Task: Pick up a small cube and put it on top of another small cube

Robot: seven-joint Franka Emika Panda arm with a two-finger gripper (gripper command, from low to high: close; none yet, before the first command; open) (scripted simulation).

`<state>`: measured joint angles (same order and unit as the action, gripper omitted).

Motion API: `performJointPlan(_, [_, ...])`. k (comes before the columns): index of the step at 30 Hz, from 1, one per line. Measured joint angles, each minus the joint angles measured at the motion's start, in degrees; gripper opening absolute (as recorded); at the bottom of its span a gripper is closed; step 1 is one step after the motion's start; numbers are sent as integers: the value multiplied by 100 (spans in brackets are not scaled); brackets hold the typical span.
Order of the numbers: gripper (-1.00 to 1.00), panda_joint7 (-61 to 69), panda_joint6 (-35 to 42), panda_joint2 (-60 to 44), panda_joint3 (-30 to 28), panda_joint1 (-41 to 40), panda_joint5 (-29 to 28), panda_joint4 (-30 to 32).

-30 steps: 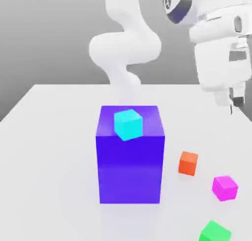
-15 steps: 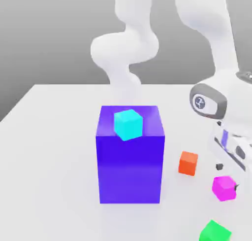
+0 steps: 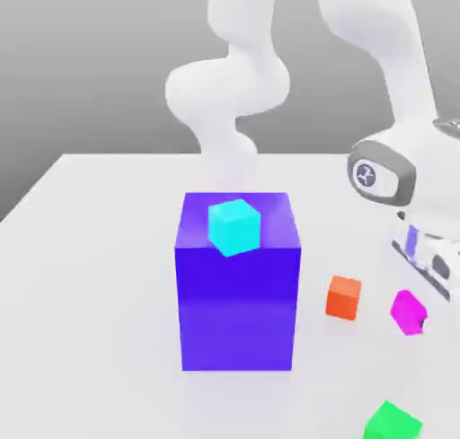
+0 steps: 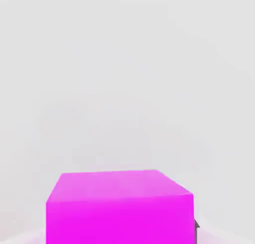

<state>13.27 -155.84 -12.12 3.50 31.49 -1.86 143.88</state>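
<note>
A small magenta cube hangs tilted just above the table at the exterior view's right, with my gripper shut on it. In the hand view the magenta cube sits close between the fingers, over bare white table. A small orange cube rests on the table just to its left. A small green cube lies near the front edge. A small cyan cube sits on top of the big blue block.
The big blue block stands tall in the middle of the white table. The arm's white links rise behind it. Open table surface lies on the exterior view's left.
The hand came down to the magenta cube, closed on it, and has now lifted it slightly off the table. The other cubes have not moved.
</note>
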Motion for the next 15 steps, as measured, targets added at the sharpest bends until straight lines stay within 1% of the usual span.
performJointPlan(7, [-100,-1115,1017,-374,-707,-492,373,-1393])
performJointPlan(9, [-100,-1192,850,-692,-754,-552,448,-1541])
performJointPlan(11, [-100,-1182,514,-1085,-738,-587,508,-1597])
performJointPlan(12, [100,-1177,422,-1188,-733,-595,524,-1609])
performJointPlan(15, [100,-1177,422,-1188,-733,-595,524,-1609])
